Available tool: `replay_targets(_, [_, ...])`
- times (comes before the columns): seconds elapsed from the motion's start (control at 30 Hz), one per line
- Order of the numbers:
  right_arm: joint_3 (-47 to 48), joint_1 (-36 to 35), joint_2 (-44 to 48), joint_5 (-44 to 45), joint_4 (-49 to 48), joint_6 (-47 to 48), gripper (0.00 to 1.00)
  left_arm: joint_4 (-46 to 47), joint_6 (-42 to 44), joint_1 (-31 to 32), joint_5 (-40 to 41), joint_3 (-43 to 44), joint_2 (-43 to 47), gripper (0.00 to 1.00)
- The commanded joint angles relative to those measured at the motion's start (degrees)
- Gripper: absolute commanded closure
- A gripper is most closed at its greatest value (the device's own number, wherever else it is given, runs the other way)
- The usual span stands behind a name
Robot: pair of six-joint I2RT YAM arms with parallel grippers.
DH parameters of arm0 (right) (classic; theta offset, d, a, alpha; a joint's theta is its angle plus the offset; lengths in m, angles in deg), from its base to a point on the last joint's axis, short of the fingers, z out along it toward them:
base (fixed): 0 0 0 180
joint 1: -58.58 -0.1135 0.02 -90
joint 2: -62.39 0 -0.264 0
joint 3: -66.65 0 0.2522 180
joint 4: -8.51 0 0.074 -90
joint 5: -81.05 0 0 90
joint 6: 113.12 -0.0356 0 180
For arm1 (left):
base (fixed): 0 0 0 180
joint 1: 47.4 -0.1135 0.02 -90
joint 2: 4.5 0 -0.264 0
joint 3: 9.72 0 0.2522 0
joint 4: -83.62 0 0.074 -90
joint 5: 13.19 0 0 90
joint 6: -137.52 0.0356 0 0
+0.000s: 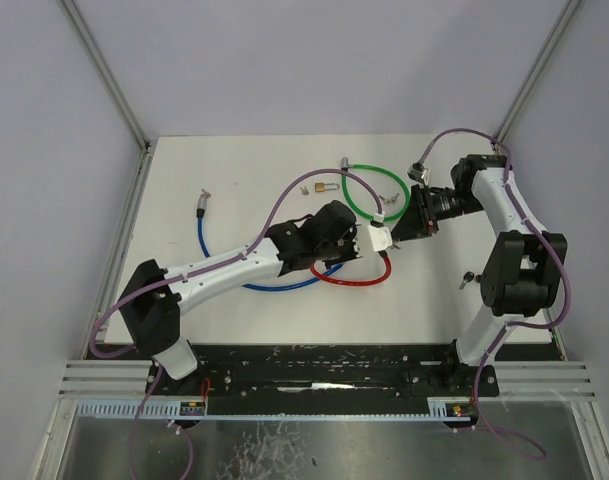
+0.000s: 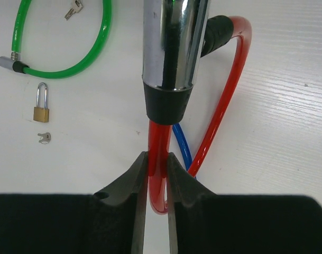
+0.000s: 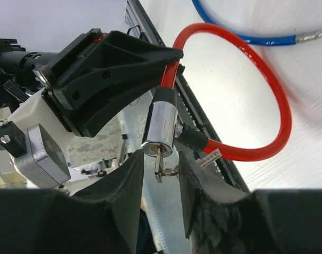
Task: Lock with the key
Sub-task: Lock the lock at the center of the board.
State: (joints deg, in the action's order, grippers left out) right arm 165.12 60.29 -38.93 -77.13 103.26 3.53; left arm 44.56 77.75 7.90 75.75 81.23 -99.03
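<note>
Left gripper [image 2: 156,157] pinching glossy red cable [image 2: 227,90], right gripper [image 3: 161,156] jaws apart — small key [image 3: 159,165] in chrome cylinder [image 3: 162,121].

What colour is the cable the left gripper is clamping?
Red. The cable shows best in the left wrist view.

Two arms converge, tips facing. The left arm [image 1: 224,270] stretches diagonally forward, the left end effector [image 2: 157,159] pinched nearly closed on the red cable [image 2: 156,185]. The right arm [image 1: 514,215] folds at the elbow and reaches leftward, the right end effector [image 3: 161,159] with jaws parted.
</note>
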Motion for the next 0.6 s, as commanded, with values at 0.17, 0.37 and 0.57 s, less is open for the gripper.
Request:
replay_targets(0.17, [6.3, 3.9, 4.4, 4.7, -1.8, 9.5, 0.57, 1.3, -1.1, 0.5, -1.6, -0.3, -0.7, 1.0])
replay_targets(0.37, [2.8, 4.4, 12.4, 7.5, -8.2, 18.7, 0.56, 1.3, -1.1, 0.4, -1.4, -0.2, -0.5, 1.0])
replay_targets(0.57, [-10.1, 4.5, 28.7, -1.0, -13.3, 58.8, 0.43, 1.4, -1.2, 0.4, -1.4, -0.5, -0.1, 1.0])
